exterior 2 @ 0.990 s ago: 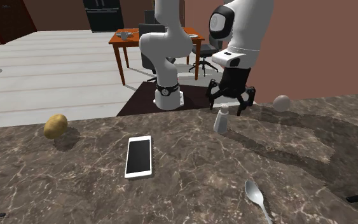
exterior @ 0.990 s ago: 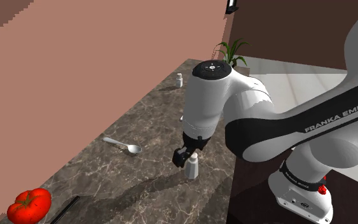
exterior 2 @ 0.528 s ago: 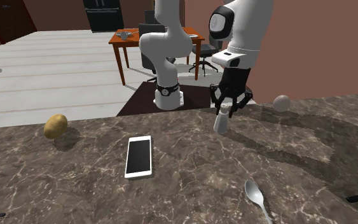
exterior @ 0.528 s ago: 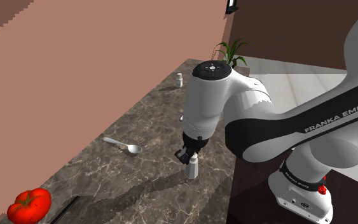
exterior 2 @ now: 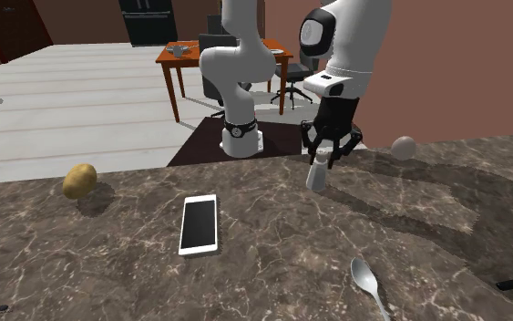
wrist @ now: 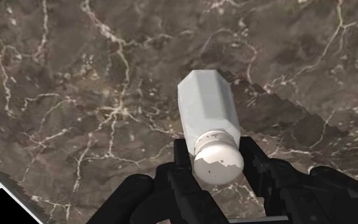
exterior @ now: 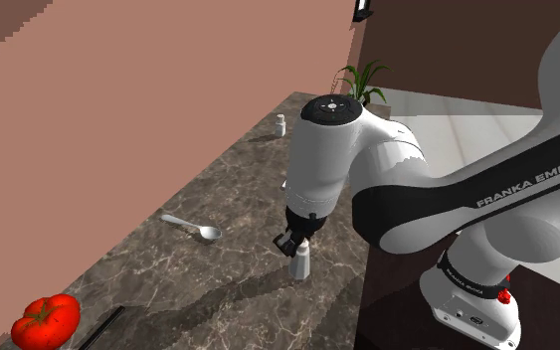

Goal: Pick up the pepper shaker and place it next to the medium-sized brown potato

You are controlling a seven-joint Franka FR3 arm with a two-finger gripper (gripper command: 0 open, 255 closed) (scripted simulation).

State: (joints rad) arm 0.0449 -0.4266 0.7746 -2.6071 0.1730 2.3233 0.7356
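I am clamping the pincer [wrist: 215, 158] narrowly on the rounded cap of the pepper shaker [wrist: 206, 105], which is standing upright on the desk [exterior 2: 272, 264] directly beneath it. I am judging the white faceted body light, rigid and smooth, so slipping is the risk and the neck is looking safest. The potato [exterior 2: 79, 180] is lying well away from the pincer, beyond the phone [exterior 2: 199, 223].

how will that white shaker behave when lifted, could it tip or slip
The shaker looks rigid, tall and faceted on a narrow base, so a high nudge would probably tip it. The gripper clasps it at its smooth rounded top, so it may swing or slip slightly when lifted. Beside the gripper it looks small, likely light.
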